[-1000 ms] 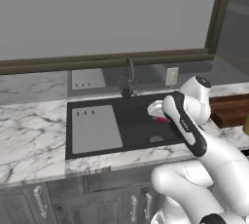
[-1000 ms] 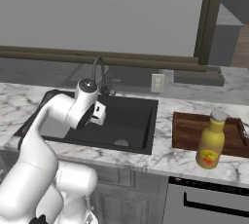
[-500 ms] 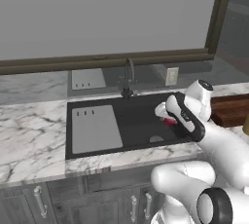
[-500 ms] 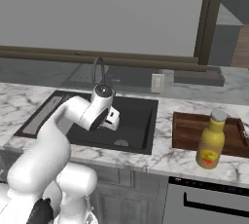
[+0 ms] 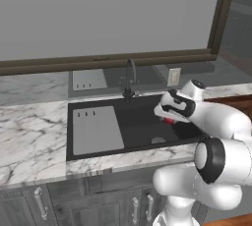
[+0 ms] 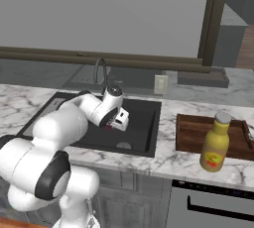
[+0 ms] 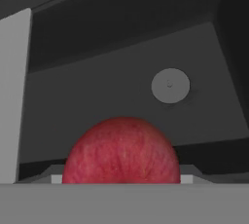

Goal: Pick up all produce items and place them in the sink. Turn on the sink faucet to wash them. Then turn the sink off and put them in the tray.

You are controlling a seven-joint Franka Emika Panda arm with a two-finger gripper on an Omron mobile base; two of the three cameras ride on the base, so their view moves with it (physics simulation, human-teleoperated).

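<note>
With the tool (image 5: 166, 118) clamped on the red fruit (image 7: 121, 151) at lower centre of the hand view, above the black sink (image 5: 138, 122), release low: dropped from height, the fruit could bounce or roll toward the drain (image 7: 170, 85).

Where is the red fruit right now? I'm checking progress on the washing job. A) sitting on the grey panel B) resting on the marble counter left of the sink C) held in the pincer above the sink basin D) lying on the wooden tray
C: the hand view shows the red fruit right at the pincer, with the sink floor and drain below it, and the left base view shows it over the basin.
</note>
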